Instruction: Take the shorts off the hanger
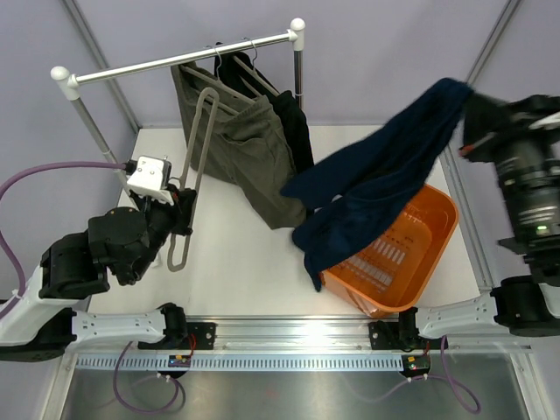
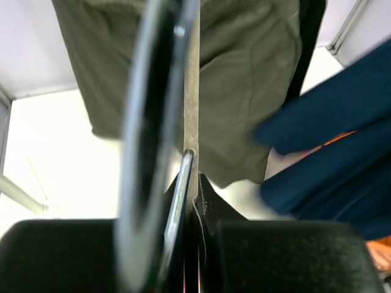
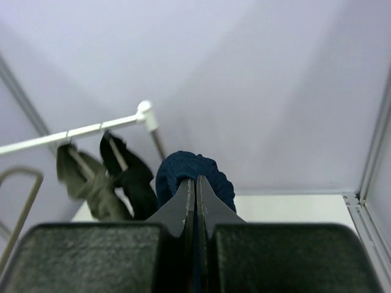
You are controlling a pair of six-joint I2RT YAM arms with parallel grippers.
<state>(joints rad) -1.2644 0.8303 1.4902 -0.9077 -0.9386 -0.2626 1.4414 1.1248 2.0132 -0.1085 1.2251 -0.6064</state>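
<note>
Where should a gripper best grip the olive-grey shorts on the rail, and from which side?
Probably the lower hem, from the left side: the olive-grey shorts hang flat and free there, while the black shorts crowd the other face.

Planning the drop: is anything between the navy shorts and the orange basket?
Nothing visible. The navy shorts, pinched in the right gripper, hang over the orange basket; their lower end drapes past its left rim.
</note>
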